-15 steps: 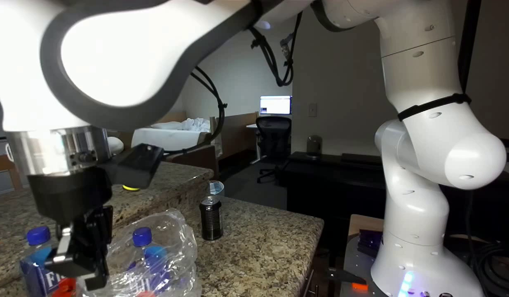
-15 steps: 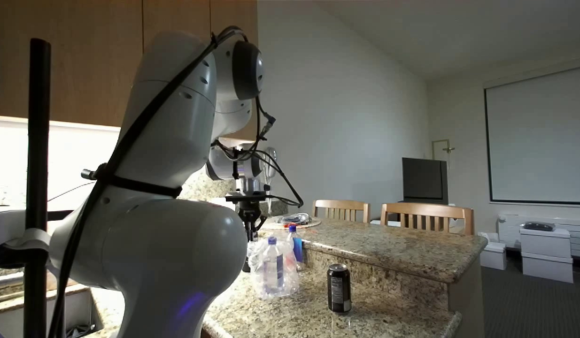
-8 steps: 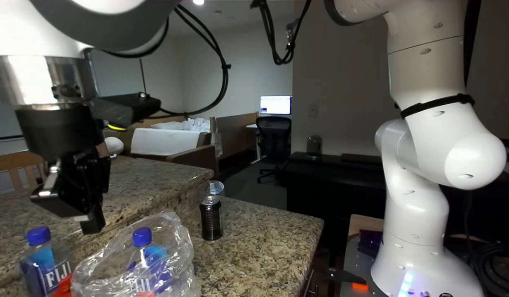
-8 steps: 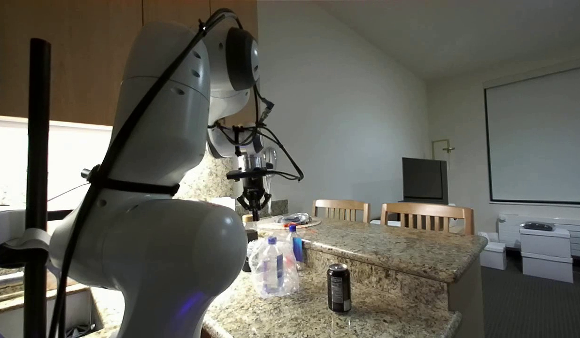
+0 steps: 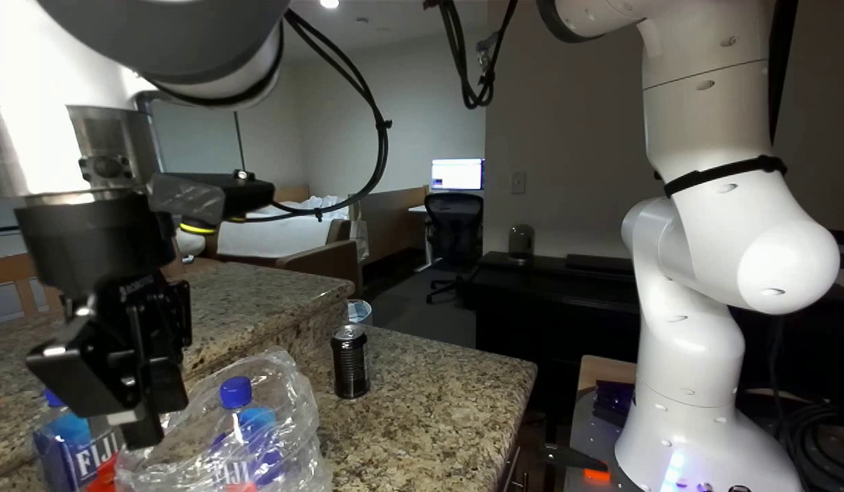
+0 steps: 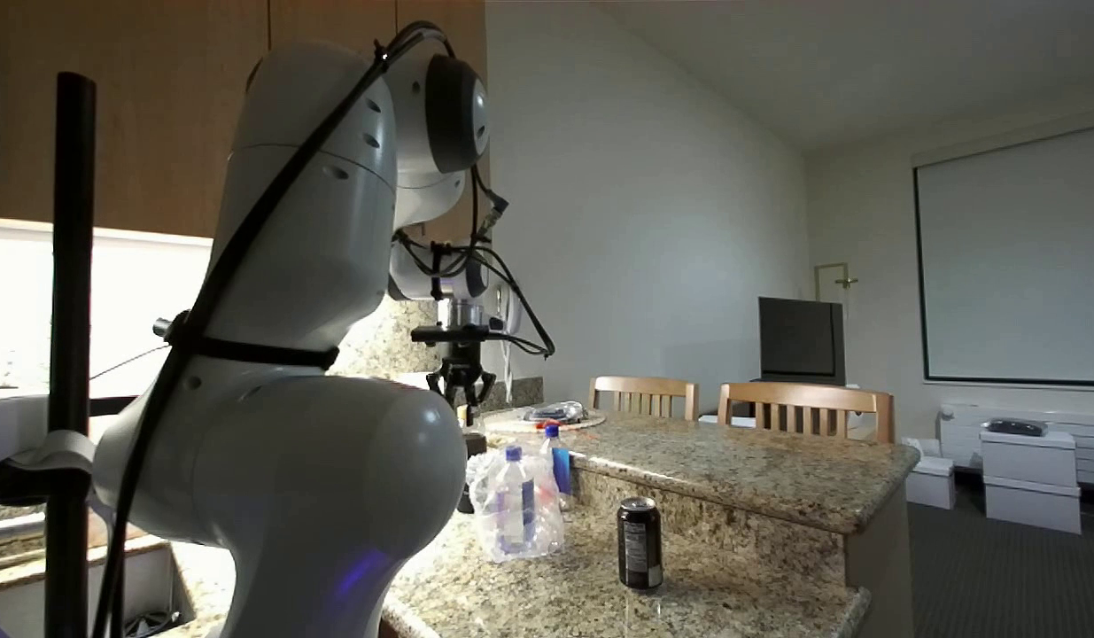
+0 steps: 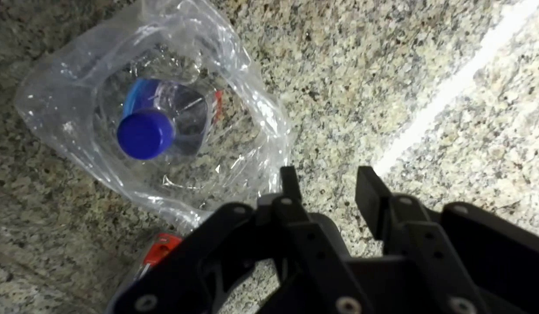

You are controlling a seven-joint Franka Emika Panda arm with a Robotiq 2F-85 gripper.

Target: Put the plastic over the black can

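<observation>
My jaws had dipped slightly and spread since a moment earlier. They hung partly apart, empty, near the plastic bag (image 5: 298,417), which surrounded a Fiji water bottle (image 7: 146,133). The black can (image 6: 640,542) stood uncovered on the bench (image 5: 428,410). I judged the grasp yet to come: I needed to straddle the bag's rim, pinch, then lift it clear.

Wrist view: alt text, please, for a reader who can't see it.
Clear, crinkled plastic surrounds a blue-capped bottle, left of centre, on a speckled counter. The open hand juts up from the bottom edge, only counter showing in its gap.
</observation>
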